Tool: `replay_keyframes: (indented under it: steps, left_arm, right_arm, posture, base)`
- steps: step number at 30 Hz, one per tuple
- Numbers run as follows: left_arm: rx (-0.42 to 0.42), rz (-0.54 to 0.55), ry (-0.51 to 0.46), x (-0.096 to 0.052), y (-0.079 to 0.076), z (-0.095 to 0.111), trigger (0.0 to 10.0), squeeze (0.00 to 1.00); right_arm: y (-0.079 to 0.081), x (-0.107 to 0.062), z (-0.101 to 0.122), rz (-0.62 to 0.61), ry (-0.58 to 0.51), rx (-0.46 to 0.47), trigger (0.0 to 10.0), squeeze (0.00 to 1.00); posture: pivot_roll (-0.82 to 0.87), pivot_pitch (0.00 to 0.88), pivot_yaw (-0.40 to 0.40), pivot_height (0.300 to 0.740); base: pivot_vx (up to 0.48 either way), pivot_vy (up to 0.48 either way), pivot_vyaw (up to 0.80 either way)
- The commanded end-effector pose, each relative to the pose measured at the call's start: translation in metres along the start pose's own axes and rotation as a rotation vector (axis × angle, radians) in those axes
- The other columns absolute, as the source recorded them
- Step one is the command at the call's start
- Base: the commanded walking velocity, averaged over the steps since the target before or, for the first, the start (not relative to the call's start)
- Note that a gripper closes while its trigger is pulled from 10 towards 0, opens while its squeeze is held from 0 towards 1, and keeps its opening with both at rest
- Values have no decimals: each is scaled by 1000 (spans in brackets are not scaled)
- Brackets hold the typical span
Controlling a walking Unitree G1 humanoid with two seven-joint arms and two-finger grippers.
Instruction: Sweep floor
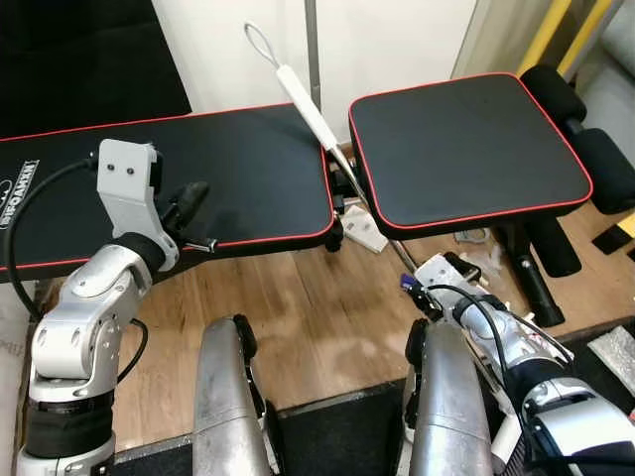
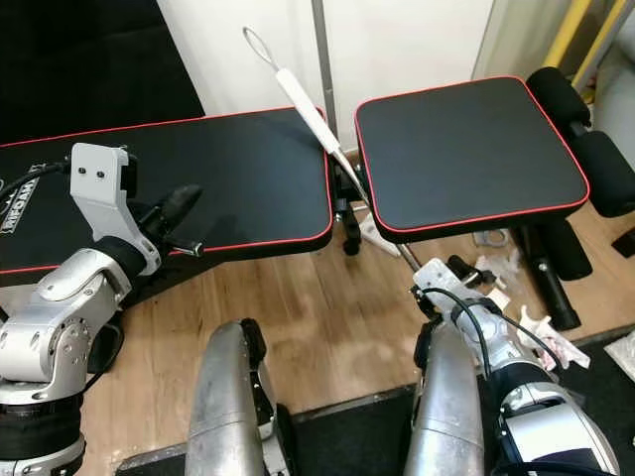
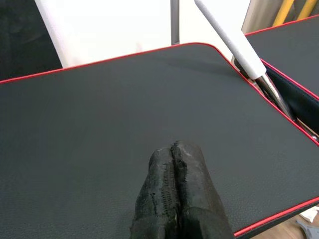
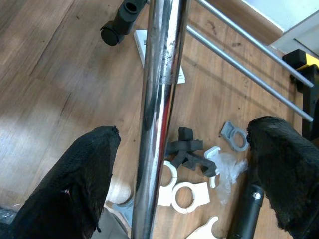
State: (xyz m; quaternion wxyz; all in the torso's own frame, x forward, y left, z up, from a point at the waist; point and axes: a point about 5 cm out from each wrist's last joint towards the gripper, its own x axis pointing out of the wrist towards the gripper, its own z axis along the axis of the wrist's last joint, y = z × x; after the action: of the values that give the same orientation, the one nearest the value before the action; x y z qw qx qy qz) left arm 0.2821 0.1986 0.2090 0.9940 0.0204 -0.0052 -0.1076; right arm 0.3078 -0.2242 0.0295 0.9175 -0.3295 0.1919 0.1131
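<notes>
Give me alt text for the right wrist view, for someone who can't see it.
The right gripper is open, its two black fingers either side of a shiny chrome broom handle without touching it. Below lies a wooden floor littered with white and grey plastic clips, beside thin metal rods.

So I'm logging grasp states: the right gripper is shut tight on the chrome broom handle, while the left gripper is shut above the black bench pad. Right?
Not quite. The right gripper is open: the right wrist view shows its fingers spread either side of the chrome broom handle, not clamping it. The left gripper is indeed shut above the black bench pad.
</notes>
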Motion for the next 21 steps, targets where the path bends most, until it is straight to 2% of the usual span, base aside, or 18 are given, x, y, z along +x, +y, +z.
replay_keyframes:
  steps: [1, 12, 13, 14, 15, 21]
  left_arm:
    - [13, -52, 21, -4, -1, -2, 10000, 0]
    - [23, -52, 32, -8, -1, 0, 10000, 0]
    - [26, -51, 34, -10, -1, 1, 10000, 0]
    - [26, -51, 34, -10, -1, 1, 10000, 0]
    - [29, -48, 36, -11, 0, 2, 10000, 0]
    - [33, -42, 38, -13, 0, 2, 10000, 0]
  right_arm:
    - [3, 0, -3, 3, 20, 10, 10000, 0]
    - [4, 5, 7, 6, 1, 10, 10000, 0]
    - [4, 6, 9, 9, -4, -1, 5686, 0]
    - [4, 6, 9, 9, -4, -1, 5686, 0]
    - [4, 7, 10, 9, -5, -10, 0, 0]
    - [1, 6, 9, -4, -6, -20, 0, 0]
  posture:
    - [222, 221, 8, 475]
    - [240, 252, 6, 475]
    - [248, 265, -1, 475]
    - [248, 265, -1, 475]
    - [251, 269, -4, 475]
    - [255, 273, -6, 475]
  base:
    - [0, 0, 0]
    - [0, 0, 0]
    - [0, 0, 0]
    - [0, 0, 0]
    - [0, 0, 0]
    - [0, 0, 0]
